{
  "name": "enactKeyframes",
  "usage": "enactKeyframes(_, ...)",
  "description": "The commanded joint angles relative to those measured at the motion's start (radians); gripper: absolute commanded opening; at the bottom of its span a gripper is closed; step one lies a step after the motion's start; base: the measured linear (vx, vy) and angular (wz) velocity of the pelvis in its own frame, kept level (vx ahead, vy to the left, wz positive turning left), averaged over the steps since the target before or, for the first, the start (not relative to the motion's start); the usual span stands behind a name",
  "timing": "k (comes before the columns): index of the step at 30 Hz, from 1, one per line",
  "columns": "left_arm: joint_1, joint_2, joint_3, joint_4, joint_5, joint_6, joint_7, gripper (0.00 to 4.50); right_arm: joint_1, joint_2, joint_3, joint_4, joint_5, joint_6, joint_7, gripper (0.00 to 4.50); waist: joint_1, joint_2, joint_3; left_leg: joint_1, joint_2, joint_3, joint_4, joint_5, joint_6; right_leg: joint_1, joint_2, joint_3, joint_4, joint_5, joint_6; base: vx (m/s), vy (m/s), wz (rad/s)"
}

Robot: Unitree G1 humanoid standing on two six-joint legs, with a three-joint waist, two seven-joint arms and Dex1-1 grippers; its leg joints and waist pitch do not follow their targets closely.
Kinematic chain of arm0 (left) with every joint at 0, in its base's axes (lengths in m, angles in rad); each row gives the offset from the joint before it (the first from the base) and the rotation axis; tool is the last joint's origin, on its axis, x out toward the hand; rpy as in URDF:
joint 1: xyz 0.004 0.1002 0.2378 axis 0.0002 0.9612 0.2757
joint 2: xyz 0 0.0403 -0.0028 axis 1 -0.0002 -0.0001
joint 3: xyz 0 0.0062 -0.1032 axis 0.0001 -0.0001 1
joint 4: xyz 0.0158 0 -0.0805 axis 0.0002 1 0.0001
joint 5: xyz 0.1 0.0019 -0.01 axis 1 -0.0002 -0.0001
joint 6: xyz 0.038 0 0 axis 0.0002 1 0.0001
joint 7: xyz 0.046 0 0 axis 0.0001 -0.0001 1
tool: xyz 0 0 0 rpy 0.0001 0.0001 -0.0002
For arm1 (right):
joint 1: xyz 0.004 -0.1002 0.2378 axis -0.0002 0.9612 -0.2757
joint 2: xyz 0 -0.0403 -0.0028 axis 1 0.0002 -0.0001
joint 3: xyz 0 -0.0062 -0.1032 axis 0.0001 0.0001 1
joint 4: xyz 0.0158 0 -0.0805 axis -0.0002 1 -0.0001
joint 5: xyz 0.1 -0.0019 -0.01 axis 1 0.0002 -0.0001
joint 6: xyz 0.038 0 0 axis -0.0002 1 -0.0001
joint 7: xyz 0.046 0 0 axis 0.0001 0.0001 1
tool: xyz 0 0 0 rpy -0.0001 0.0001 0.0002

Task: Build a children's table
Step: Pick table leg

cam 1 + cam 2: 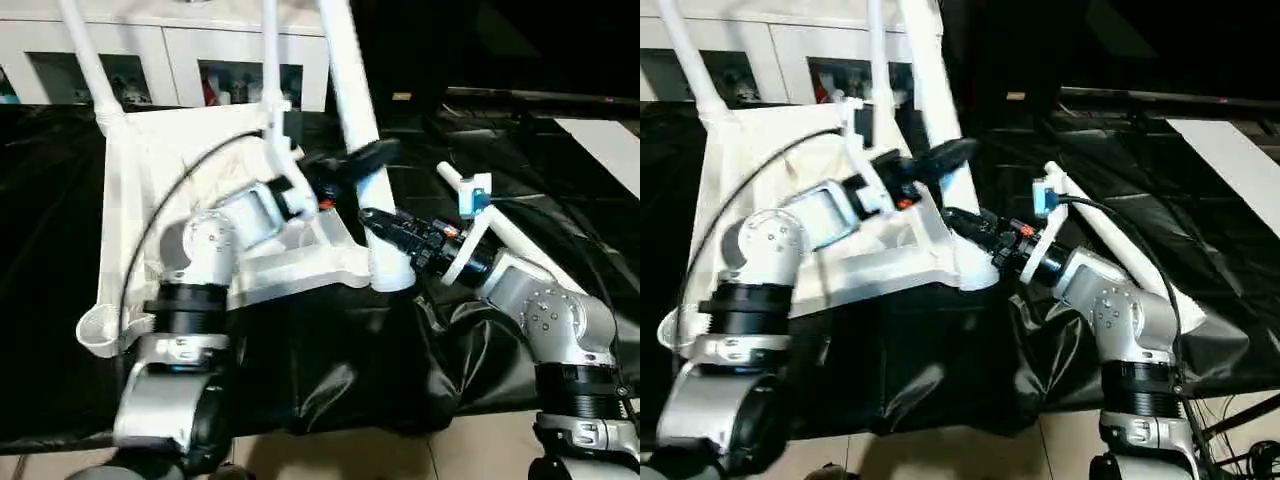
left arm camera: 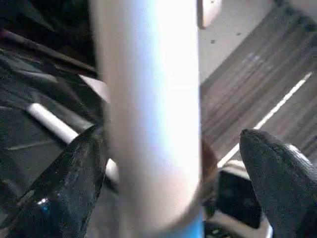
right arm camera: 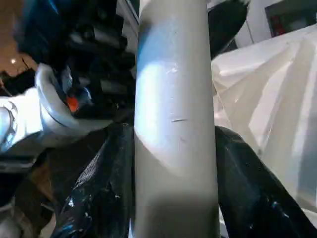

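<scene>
Nearby, right tool (image 1: 372,222) clamps leg (image 1: 352,90); left tool (image 1: 345,165) spread wide around it; black sheet (image 1: 330,370) beneath.

Silver forearms (image 1: 215,245), black pincer fingers (image 3: 99,183), black cables.

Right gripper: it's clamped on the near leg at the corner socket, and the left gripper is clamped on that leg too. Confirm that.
Half right. The right gripper is shut on the leg, per the right wrist view. The left gripper is not clamped: the left wrist view shows its fingers spread wide around that leg.
</scene>
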State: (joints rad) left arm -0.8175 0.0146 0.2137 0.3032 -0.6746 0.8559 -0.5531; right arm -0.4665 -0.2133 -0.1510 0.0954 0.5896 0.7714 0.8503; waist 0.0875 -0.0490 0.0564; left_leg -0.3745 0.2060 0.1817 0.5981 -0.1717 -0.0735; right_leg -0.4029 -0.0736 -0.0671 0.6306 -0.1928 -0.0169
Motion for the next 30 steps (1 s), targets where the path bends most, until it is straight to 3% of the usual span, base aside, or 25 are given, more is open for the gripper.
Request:
enactKeyframes(1, -0.018, 0.000, 0.001, -0.015, -0.006, 0.008, 0.029, 4.50, -0.001, -0.018, 0.012, -0.035, -0.027, -0.029, -0.013, 1.86, 0.000, 0.003, -0.070, 0.012, 0.019, -0.007, -0.064, -0.146, 0.002, 0.059, -0.057, 0.043, -0.087, -0.172, -0.166, 0.000, 0.000, 0.00)
enactKeyframes(3, -0.017, -0.003, 0.006, -0.014, 0.004, 0.006, 0.051, 4.50, -0.009, -0.023, 0.045, -0.032, -0.086, -0.082, -0.052, 1.86, 0.000, 0.000, -0.070, 0.012, 0.019, -0.006, -0.063, -0.143, 0.002, 0.058, -0.059, 0.044, -0.089, -0.173, -0.161, 0.000, 0.000, 0.00)
enactKeyframes(4, -0.016, -0.004, 0.006, -0.014, 0.011, 0.003, 0.060, 4.22, -0.014, -0.023, 0.057, -0.029, -0.109, -0.103, -0.068, 1.86, 0.000, 0.002, -0.069, 0.012, 0.018, -0.006, -0.064, -0.142, -0.003, 0.057, -0.058, 0.044, -0.089, -0.184, -0.156, 0.000, 0.000, 0.00)
enactKeyframes(5, -0.015, -0.006, 0.004, -0.014, 0.027, -0.006, 0.078, 4.15, -0.026, -0.017, 0.074, -0.022, -0.145, -0.128, -0.105, 1.86, -0.001, -0.003, -0.069, 0.012, 0.018, -0.005, -0.063, -0.143, -0.004, 0.056, -0.059, 0.044, -0.090, -0.190, -0.152, 0.000, 0.000, 0.00)
enactKeyframes(7, -0.013, -0.012, -0.002, -0.015, 0.049, -0.016, 0.109, 4.11, -0.043, -0.011, 0.113, -0.012, -0.206, -0.181, -0.149, 1.86, -0.005, 0.000, -0.067, 0.012, 0.018, -0.006, -0.064, -0.154, -0.010, 0.054, -0.058, 0.044, -0.093, -0.223, -0.136, 0.000, 0.000, 0.00)
enactKeyframes(8, -0.013, -0.025, -0.004, -0.009, 0.077, -0.039, 0.161, 4.01, -0.063, 0.009, 0.154, 0.006, -0.272, -0.232, -0.209, 1.86, -0.006, 0.007, -0.067, 0.013, 0.020, -0.008, -0.065, -0.152, -0.022, 0.051, -0.058, 0.044, -0.091, -0.222, -0.131, 0.000, 0.000, 0.00)
enactKeyframes(9, -0.013, -0.025, -0.004, -0.009, 0.077, -0.039, 0.161, 3.85, -0.063, 0.009, 0.154, 0.006, -0.272, -0.232, -0.209, 1.86, -0.006, 0.007, -0.067, 0.013, 0.020, -0.008, -0.065, -0.152, -0.022, 0.051, -0.058, 0.044, -0.091, -0.222, -0.131, 0.000, 0.000, 0.00)
enactKeyframes(12, -0.019, -0.048, 0.021, 0.003, 0.078, -0.059, 0.220, 3.66, -0.074, 0.019, 0.229, 0.008, -0.370, -0.297, -0.266, 1.86, -0.008, 0.005, -0.069, 0.012, 0.017, -0.007, -0.065, -0.147, -0.021, 0.053, -0.055, 0.045, -0.090, -0.182, -0.133, 0.000, 0.000, 0.00)
enactKeyframes(13, -0.019, -0.048, 0.021, 0.003, 0.078, -0.059, 0.220, 3.66, -0.074, 0.019, 0.229, 0.008, -0.370, -0.297, -0.266, 1.86, -0.008, 0.005, -0.069, 0.013, 0.018, -0.007, -0.065, -0.145, -0.016, 0.054, -0.054, 0.045, -0.087, -0.162, -0.137, 0.000, 0.000, 0.00)
enactKeyframes(15, -0.030, -0.060, 0.048, 0.020, 0.082, -0.107, 0.272, 3.30, -0.078, 0.040, 0.288, 0.002, -0.427, -0.309, -0.311, 1.86, -0.008, 0.004, -0.070, 0.011, 0.019, -0.007, -0.065, -0.131, -0.007, 0.056, -0.053, 0.045, -0.084, -0.111, -0.149, 0.000, 0.000, 0.00)
enactKeyframes(19, -0.043, -0.062, 0.073, 0.025, 0.075, -0.130, 0.296, 3.20, -0.082, 0.066, 0.306, 0.027, -0.457, -0.356, -0.351, 1.86, -0.008, -0.001, -0.073, 0.010, 0.020, -0.007, -0.065, -0.118, 0.000, 0.057, -0.056, 0.045, -0.079, -0.081, -0.161, 0.000, 0.000, 0.00)
enactKeyframes(21, -0.047, -0.062, 0.083, 0.027, 0.079, -0.142, 0.310, 2.83, -0.086, 0.076, 0.308, 0.046, -0.473, -0.378, -0.372, 1.86, -0.009, -0.001, -0.071, 0.012, 0.021, -0.006, -0.066, -0.128, 0.002, 0.054, -0.056, 0.046, -0.079, -0.084, -0.165, 0.000, 0.000, 0.00)
enactKeyframes(24, -0.049, -0.072, 0.115, 0.029, 0.072, -0.164, 0.354, 2.84, -0.096, 0.087, 0.309, 0.077, -0.488, -0.398, -0.394, 1.86, -0.009, 0.000, -0.069, 0.012, 0.021, -0.005, -0.066, -0.132, 0.002, 0.054, -0.057, 0.046, -0.079, -0.092, -0.163, 0.000, 0.000, 0.00)
enactKeyframes(25, -0.049, -0.072, 0.116, 0.028, 0.073, -0.165, 0.358, 2.53, -0.097, 0.088, 0.308, 0.078, -0.489, -0.399, -0.396, 1.86, -0.007, 0.000, -0.069, 0.012, 0.021, -0.005, -0.065, -0.130, 0.002, 0.054, -0.056, 0.047, -0.079, -0.088, -0.161, 0.000, 0.000, 0.00)
enactKeyframes(26, -0.049, -0.073, 0.117, 0.027, 0.073, -0.166, 0.361, 2.53, -0.098, 0.089, 0.308, 0.080, -0.490, -0.400, -0.398, 1.86, -0.007, 0.000, -0.070, 0.012, 0.021, -0.005, -0.066, -0.129, 0.002, 0.054, -0.056, 0.047, -0.078, -0.079, -0.161, 0.000, 0.000, 0.00)
enactKeyframes(27, -0.039, -0.078, 0.124, 0.013, 0.068, -0.163, 0.379, 2.41, -0.104, 0.096, 0.307, 0.089, -0.495, -0.406, -0.410, 1.86, -0.007, -0.017, -0.069, 0.010, 0.020, -0.004, -0.065, -0.129, 0.006, 0.056, -0.056, 0.047, -0.079, -0.081, -0.158, 0.000, 0.000, 0.00)
enactKeyframes(30, -0.021, -0.078, 0.126, -0.011, 0.062, -0.157, 0.388, 2.15, -0.114, 0.107, 0.315, 0.106, -0.505, -0.418, -0.423, 1.86, -0.005, -0.008, -0.068, 0.010, 0.022, -0.006, -0.066, -0.122, 0.001, 0.054, -0.059, 0.047, -0.076, -0.084, -0.154, 0.000, 0.000, 0.00)
